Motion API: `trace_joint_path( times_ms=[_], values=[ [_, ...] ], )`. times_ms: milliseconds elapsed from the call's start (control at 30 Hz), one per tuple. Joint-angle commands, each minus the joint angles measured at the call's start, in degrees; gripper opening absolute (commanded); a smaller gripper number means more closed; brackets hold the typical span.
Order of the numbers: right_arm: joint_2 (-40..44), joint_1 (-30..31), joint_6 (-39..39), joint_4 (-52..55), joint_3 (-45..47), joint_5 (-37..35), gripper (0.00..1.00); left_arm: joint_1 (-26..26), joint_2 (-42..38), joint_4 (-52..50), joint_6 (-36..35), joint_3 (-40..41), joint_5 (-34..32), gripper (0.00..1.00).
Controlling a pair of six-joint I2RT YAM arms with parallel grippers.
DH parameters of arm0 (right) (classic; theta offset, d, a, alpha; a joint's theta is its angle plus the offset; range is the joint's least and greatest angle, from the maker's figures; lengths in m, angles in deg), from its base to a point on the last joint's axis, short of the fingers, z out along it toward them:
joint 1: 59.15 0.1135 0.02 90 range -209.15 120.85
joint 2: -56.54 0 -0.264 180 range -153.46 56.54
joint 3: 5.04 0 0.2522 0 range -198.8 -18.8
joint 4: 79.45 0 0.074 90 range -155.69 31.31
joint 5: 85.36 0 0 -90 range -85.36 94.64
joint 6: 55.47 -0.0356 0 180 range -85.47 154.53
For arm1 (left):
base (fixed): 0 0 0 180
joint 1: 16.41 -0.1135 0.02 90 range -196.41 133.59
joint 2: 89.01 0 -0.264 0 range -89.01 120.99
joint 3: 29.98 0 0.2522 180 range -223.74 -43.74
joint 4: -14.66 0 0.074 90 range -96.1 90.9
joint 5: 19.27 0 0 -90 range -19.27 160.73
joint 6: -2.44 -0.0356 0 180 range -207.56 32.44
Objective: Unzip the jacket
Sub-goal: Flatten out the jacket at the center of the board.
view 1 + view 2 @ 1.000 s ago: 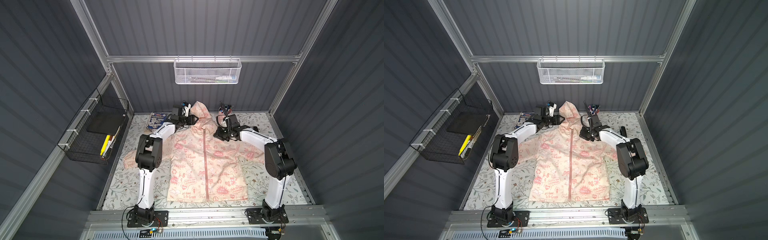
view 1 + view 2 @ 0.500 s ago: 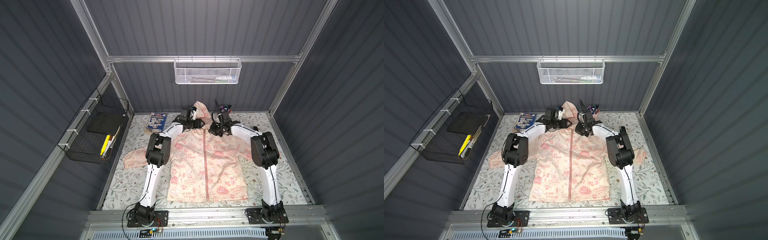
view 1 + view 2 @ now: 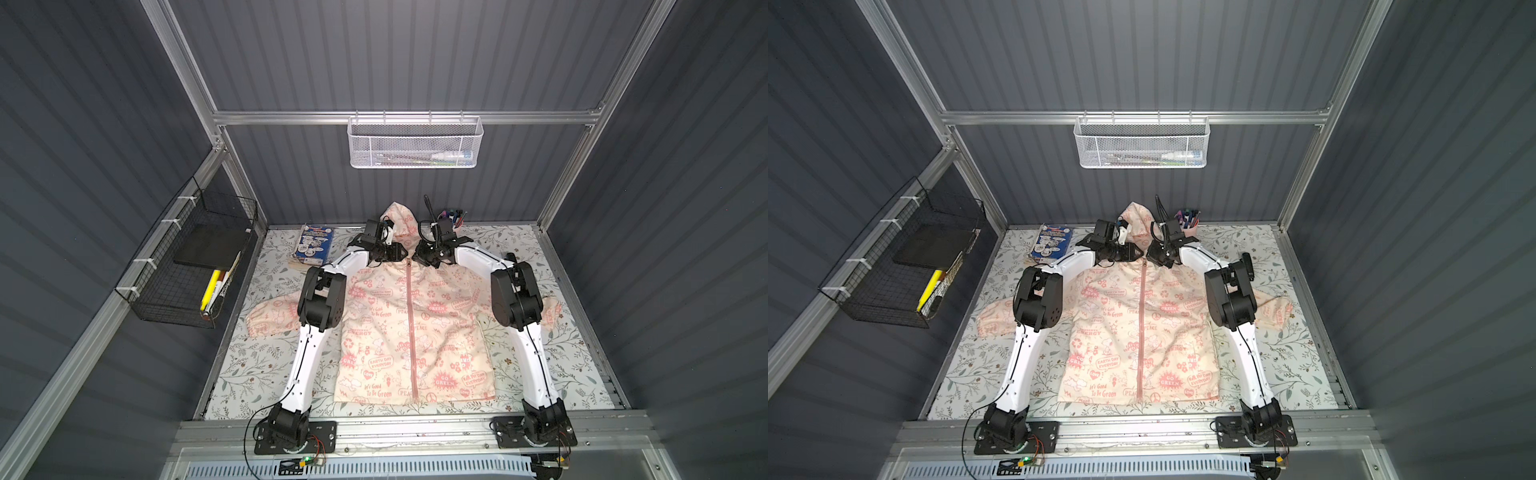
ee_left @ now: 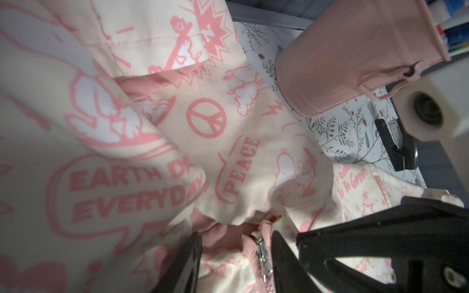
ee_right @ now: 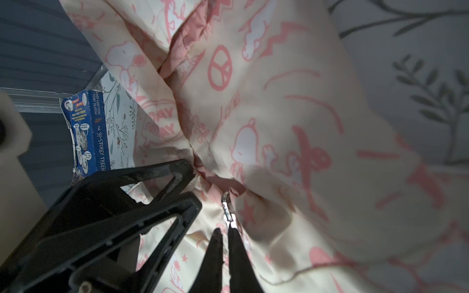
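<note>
Thin matt cloth on the jacket (image 3: 409, 332), creased at collar. Bright glossy metal on the zipper pull (image 5: 227, 210). Matt black plastic fingers on left hand (image 4: 235, 237) and right hand (image 5: 225, 229), left ones scuffed. Smooth painted metal, by the look, on pink bucket (image 4: 355, 50) beside jacket hood. Glossy paper cover on book (image 5: 86, 132). Matt floral-print covering on tabletop (image 3: 257, 365).

White arm links (image 3: 302, 365), black joints (image 3: 322, 301), black base plates (image 3: 328, 432), thin cables (image 3: 250, 420).

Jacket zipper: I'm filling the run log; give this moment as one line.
jacket: flat, zipped | left hand: open, flanking zipper pull | right hand: nearly shut, just short of zipper pull
</note>
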Motion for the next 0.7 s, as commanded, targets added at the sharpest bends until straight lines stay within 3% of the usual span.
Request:
trace_joint_path(
  times_ms=[0,667],
  values=[
    [-1.8,-0.3,0.9,3.2,-2.8,0.9,0.11,0.4,1.1,-0.8,0.1,-1.5,3.0,0.46],
    [-6.4,-1.4,-0.6,6.0,-5.6,2.4,0.08,0.3,2.7,0.5,0.1,3.5,5.3,0.42]
  ],
)
